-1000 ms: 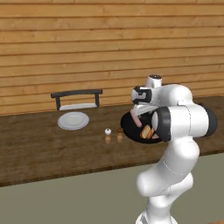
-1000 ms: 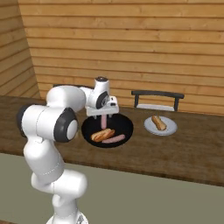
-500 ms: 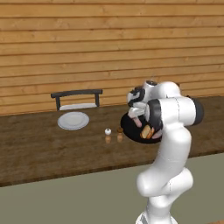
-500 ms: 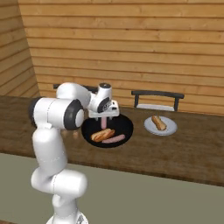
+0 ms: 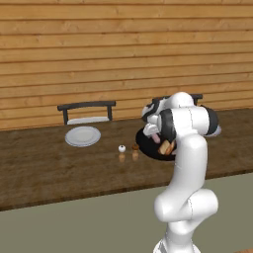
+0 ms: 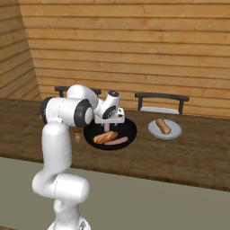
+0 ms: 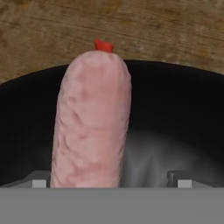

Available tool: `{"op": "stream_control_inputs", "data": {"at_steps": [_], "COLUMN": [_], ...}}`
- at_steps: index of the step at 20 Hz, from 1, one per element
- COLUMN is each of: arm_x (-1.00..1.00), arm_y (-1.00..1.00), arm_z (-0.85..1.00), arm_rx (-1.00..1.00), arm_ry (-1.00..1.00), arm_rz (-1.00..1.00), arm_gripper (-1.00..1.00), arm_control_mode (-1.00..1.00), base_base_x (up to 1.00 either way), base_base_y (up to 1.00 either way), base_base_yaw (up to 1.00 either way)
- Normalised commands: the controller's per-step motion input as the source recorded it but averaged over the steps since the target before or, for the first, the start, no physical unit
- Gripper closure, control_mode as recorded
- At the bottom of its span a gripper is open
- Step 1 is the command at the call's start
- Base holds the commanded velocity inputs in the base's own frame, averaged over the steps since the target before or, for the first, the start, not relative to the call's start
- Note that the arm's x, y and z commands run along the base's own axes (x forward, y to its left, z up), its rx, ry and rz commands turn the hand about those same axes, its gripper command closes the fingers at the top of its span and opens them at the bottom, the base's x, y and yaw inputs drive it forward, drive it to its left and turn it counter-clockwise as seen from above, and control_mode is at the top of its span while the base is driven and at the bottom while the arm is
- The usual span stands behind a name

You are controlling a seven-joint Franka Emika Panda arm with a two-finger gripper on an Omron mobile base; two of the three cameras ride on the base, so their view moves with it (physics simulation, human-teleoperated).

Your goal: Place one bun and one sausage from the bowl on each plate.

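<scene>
One sausage (image 7: pixel 90 122) in bowl (image 7: pixel 175 113) between open fingers, right plate (image 6: pixel 175 131) bearing bun (image 6: pixel 162 126)

bowl: wide black bowl (image 6: pixel 128 130) on the wooden counter, directly beneath the gripper (image 6: pixel 108 127)
sausage to grip: pink sausage (image 7: pixel 89 122) lying between the open fingers, in the bowl
bowl contents: one bun (image 6: pixel 105 137) and two sausages (image 6: pixel 117 142), just below the gripper
near plate: pale plate (image 6: pixel 176 131) bearing a bun (image 6: pixel 163 126), to the gripper's right
far plate: bare pale plate (image 5: pixel 83 136), well apart to the gripper's left
</scene>
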Motion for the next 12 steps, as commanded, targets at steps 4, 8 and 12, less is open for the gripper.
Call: {"op": "stream_control_inputs", "data": {"at_steps": [4,8,12], "arm_x": [0.0,0.0,0.0], "arm_y": [0.0,0.0,0.0], "arm_z": [0.0,0.0,0.0], "arm_rx": [0.0,0.0,0.0], "arm_ry": [0.0,0.0,0.0], "arm_rz": [0.0,0.0,0.0], "arm_gripper": [-1.0,1.0,1.0], "arm_control_mode": [-1.0,-1.0,-1.0], "base_base_x": [0.0,0.0,0.0], "base_base_y": [0.0,0.0,0.0], "base_base_yaw": [0.0,0.0,0.0]}}
